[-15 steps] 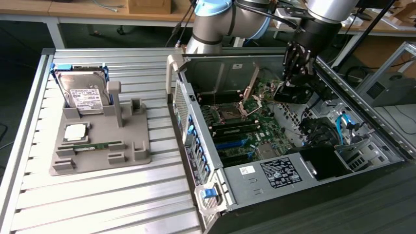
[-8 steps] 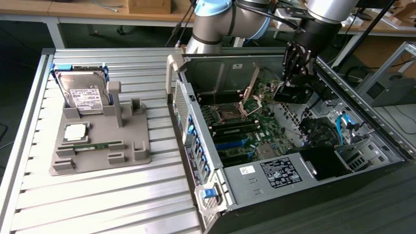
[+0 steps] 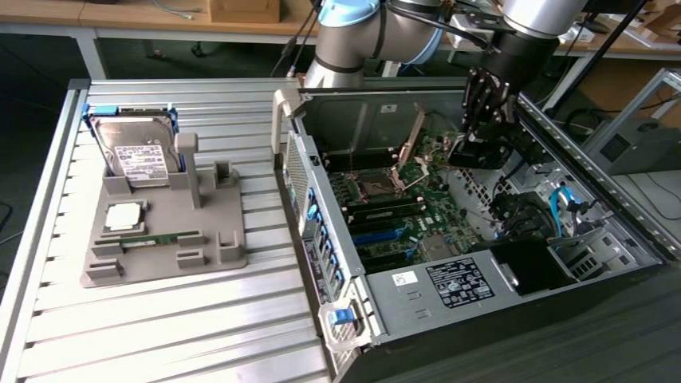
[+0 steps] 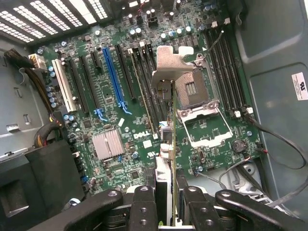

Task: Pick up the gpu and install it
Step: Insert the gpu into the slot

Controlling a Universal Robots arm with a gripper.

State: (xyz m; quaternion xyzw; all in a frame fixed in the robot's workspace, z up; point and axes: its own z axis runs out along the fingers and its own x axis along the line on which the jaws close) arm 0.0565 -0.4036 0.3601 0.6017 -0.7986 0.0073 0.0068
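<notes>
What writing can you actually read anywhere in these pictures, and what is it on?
"DELL": printed in white on the green motherboard.
On the case wall, a white sticker: some mark, too blurred to read.
The hard drive label and the power supply label: print too small to read.

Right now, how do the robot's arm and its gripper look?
The arm has silver-grey tubes with light blue joint caps, and black cables run along it. The gripper is black, with jointed fingers built from linked bars and joined by round pins.
</notes>
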